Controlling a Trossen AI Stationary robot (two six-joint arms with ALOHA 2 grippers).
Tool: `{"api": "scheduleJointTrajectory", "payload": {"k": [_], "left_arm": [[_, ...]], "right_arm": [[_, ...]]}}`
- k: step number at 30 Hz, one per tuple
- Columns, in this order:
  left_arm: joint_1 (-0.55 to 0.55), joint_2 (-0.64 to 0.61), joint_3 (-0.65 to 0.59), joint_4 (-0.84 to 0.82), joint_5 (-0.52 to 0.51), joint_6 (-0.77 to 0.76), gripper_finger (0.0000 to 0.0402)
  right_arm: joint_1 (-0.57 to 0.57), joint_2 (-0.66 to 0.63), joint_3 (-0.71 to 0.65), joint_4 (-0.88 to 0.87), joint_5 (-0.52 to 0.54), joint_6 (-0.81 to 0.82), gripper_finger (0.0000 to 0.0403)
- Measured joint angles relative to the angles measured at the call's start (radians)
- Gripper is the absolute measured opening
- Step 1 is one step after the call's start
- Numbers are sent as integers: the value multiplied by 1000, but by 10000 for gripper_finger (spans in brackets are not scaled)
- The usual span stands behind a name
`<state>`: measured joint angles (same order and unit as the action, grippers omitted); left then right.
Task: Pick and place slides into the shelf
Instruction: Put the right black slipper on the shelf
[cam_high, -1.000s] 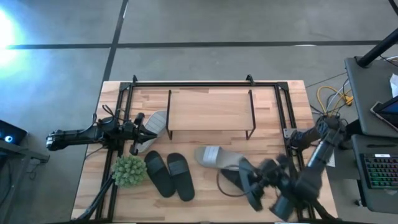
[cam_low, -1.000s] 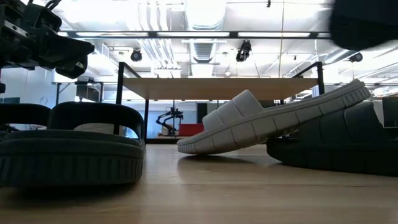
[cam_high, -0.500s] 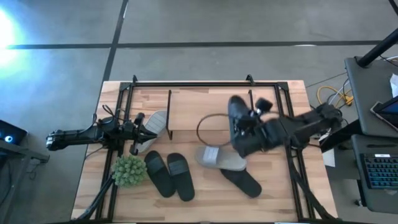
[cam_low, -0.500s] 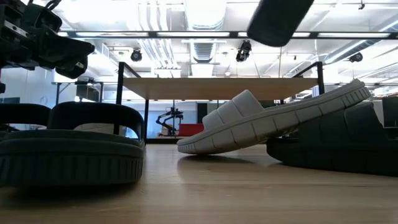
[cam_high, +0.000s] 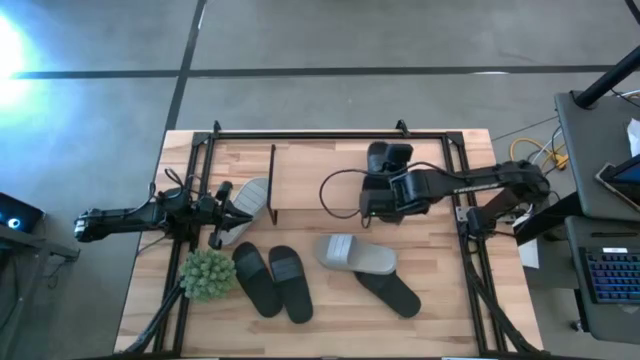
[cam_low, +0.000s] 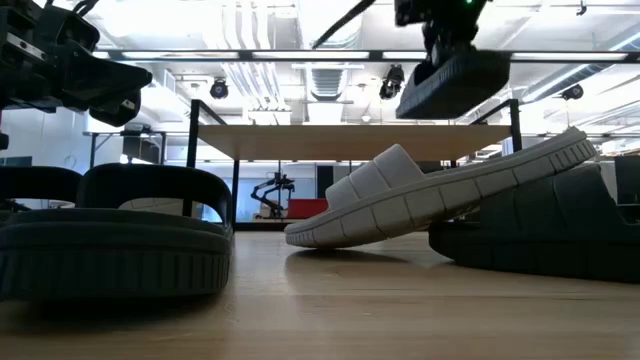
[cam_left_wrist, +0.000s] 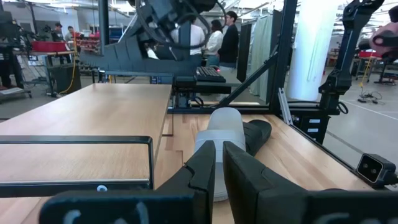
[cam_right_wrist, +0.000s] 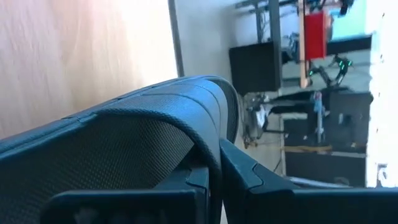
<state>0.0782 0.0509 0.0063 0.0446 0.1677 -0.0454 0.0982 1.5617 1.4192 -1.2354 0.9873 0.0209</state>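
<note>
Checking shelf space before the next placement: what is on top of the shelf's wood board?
The right gripper holds a black slide above the shelf board's right part. The rest of the board looks bare; what lies beneath the slide and arm is hidden.

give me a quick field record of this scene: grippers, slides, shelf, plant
right gripper: shut on a matte black slide, held above the shelf top
left gripper: shut and empty, above a light grey slide at the shelf's left end
shelf: low black-rod rack with light wood board top
loose on table: that light grey slide, two black slides, grey slide lying on another black slide
green spiky plant: front left
</note>
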Motion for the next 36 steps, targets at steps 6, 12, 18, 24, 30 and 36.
{"api": "scheduleJointTrajectory", "payload": {"k": [6, 12, 18, 24, 30, 36], "left_arm": [[0, 1, 0, 0, 0, 0, 17], [0, -1, 0, 0, 0, 0, 17], [0, 1, 0, 0, 0, 0, 17], [0, 1, 0, 0, 0, 0, 17], [0, 1, 0, 0, 0, 0, 17], [0, 0, 0, 0, 0, 0, 17]], "right_arm": [[-65, -18, -71, 47, -50, -34, 13], [-105, -57, -149, 168, -61, -45, 13], [-119, -71, -187, 226, -99, -65, 13], [-129, -72, -219, 234, -93, -73, 30], [-136, -73, -237, 247, -80, -76, 89], [-136, -79, -233, 242, -51, -92, 133]]}}
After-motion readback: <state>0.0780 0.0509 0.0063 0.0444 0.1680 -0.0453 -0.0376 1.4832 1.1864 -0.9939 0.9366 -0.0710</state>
